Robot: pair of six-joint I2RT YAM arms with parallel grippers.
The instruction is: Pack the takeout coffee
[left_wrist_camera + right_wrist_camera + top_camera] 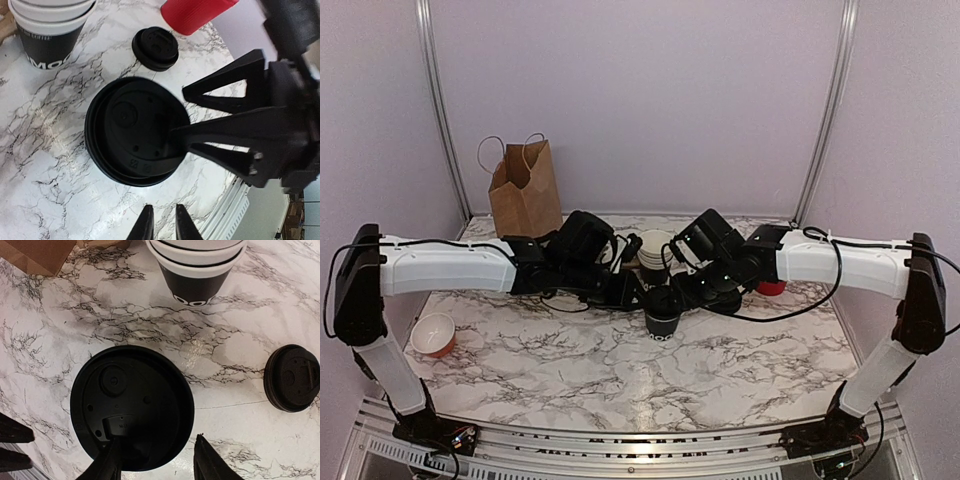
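The takeout coffee (662, 322), a small black cup with white lettering and a black lid, stands at the table's middle. In the right wrist view its lid (131, 405) fills the centre. My right gripper (157, 465) is open. One finger lies over the lid's near edge and the other stands off to the cup's right. In the left wrist view the lidded cup (135, 130) is just ahead of my left gripper (162, 225), which is nearly closed with a narrow gap and holds nothing. The right gripper's fingers (225, 130) reach over the lid there.
A brown paper bag (525, 190) stands open at the back left. A stack of lidless white-rimmed cups (655, 245) is behind the coffee. A loose black lid (292, 377) lies to the right. A red cup (770, 288) lies at the right and an orange cup (433, 333) at the left.
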